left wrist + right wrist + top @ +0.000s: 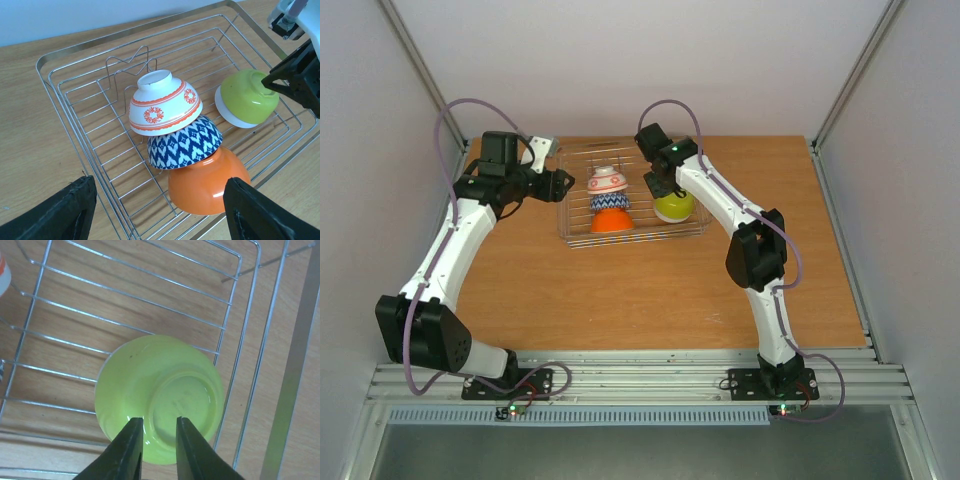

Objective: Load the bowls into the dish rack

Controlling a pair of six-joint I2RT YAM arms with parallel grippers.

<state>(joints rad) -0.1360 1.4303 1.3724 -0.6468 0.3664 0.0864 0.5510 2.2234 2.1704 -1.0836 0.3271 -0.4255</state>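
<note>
The wire dish rack (565,235) stands at the table's back middle. In it a red-patterned white bowl (162,102), a blue-and-white zigzag bowl (185,142) and an orange bowl (207,182) lean in a row, bottoms up. Beside them a yellow-green bowl (247,95) lies upside down on a plain white bowl (227,112). My right gripper (156,427) is right over the yellow-green bowl (160,395), jaws a narrow gap apart astride its foot ring. My left gripper (159,181) is wide open and empty above the rack's left side.
The rack's wire rim (260,340) and an upright wire divider (127,65) stand near the bowls. Grey walls close in the table on the left, right and back. A metal rail runs along the near edge (640,375).
</note>
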